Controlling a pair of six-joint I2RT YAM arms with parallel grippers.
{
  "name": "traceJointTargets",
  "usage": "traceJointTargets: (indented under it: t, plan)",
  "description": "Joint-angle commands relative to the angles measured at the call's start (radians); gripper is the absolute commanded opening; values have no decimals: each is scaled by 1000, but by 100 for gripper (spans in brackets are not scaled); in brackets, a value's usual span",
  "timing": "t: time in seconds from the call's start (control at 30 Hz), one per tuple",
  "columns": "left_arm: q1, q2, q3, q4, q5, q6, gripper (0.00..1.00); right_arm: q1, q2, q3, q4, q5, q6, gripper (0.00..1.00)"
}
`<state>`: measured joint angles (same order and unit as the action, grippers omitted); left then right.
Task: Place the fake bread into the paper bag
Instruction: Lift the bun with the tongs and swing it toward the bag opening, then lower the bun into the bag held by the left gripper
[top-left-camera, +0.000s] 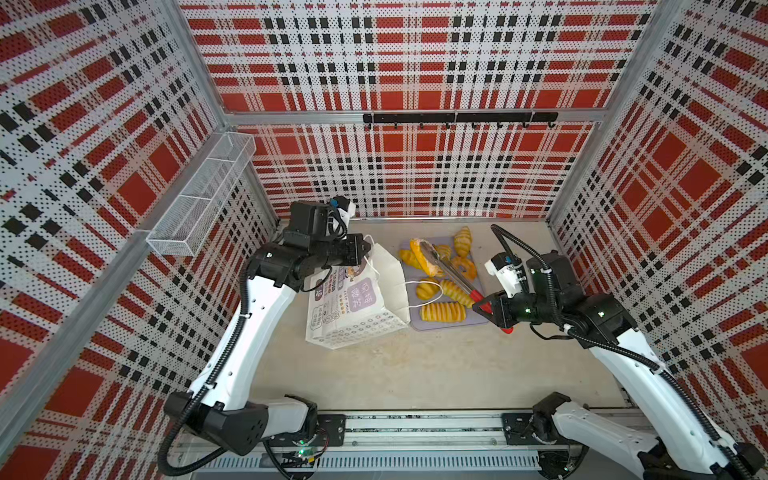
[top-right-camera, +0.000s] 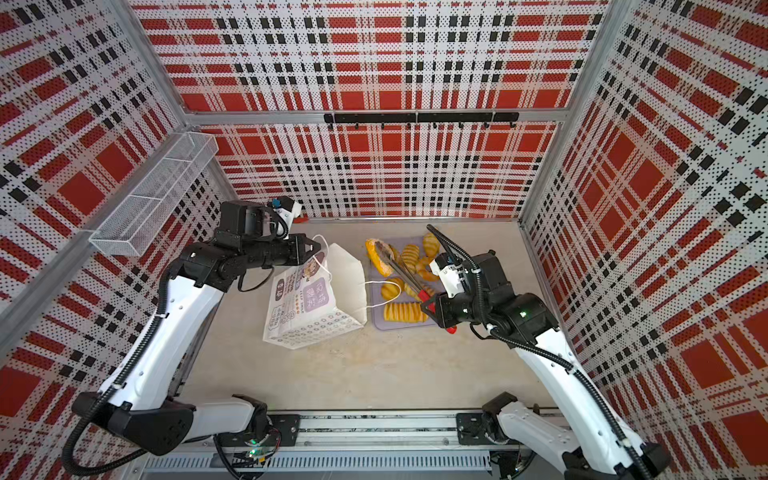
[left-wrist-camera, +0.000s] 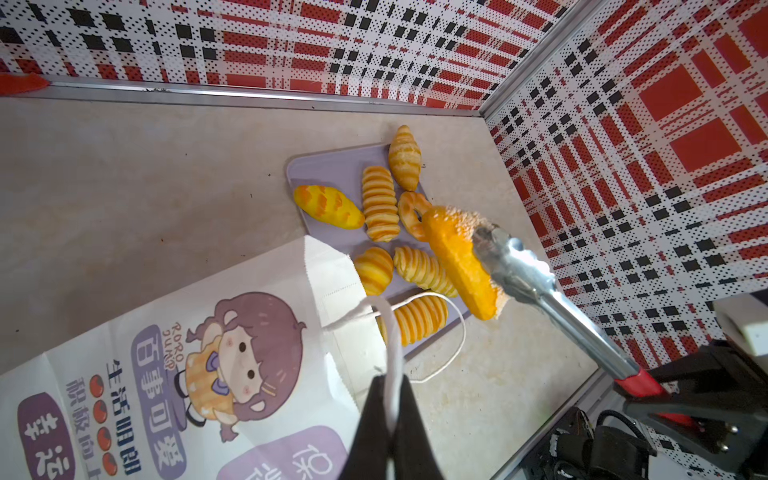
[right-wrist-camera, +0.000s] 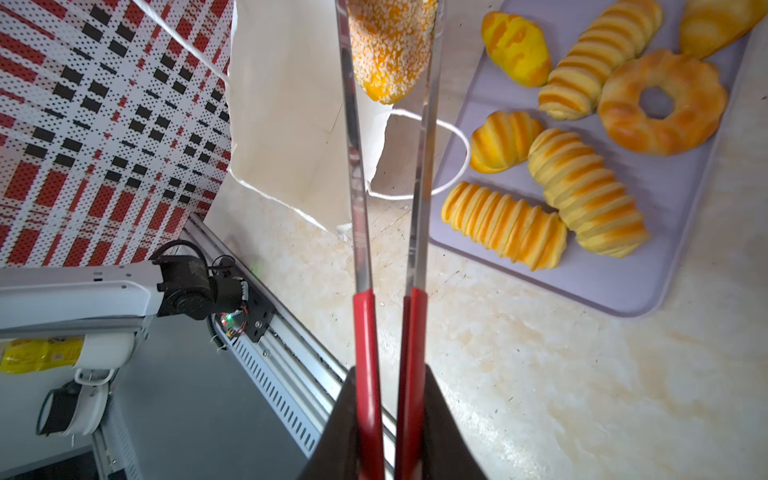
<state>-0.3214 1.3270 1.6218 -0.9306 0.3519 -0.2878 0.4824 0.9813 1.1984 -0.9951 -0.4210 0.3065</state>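
Beige tabletop (top-left-camera: 415, 374): left gripper (left-wrist-camera: 390, 386) pinches paper bag (top-left-camera: 357, 307) cord handle (left-wrist-camera: 390, 332); right gripper (right-wrist-camera: 388, 374) squeezes tongs (right-wrist-camera: 357, 166) clamping sesame bun (right-wrist-camera: 390, 50); next probably swing bun over bag mouth.

Seen on my remote feed, the legible print all sits on the paper bag (left-wrist-camera: 104, 332). "RORO JUMP" curves beside the cartoon figure (left-wrist-camera: 245, 357). A lilac panel (left-wrist-camera: 160, 399) reads "百事可爱", with "生活明朗" in dark characters alongside, and a purple panel (left-wrist-camera: 45, 432) carries "幸运". In a top view I make out a line of print (top-left-camera: 343, 308) reading "KEEP SMILE". A yellow sticker (right-wrist-camera: 41, 355) on an arm is too blurred to read.
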Motion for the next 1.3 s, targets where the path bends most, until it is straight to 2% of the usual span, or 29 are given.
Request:
traceJointTargets:
  t: [0.0,0.2,0.53,1.27]
  plan:
    - [-5,9,38,25,-3,-3,0,9,-35,2,16,-68,-36,19]
    - [-5,9,42,32,-8,-13,0,12,-36,-25,7,-91,-46,20]
    - [-5,9,50,35,-12,-22,0,37,-25,-88,115,-141,1,20]
    - [-8,2,37,55,-4,-28,0,211,97,-133,334,-88,116,20]
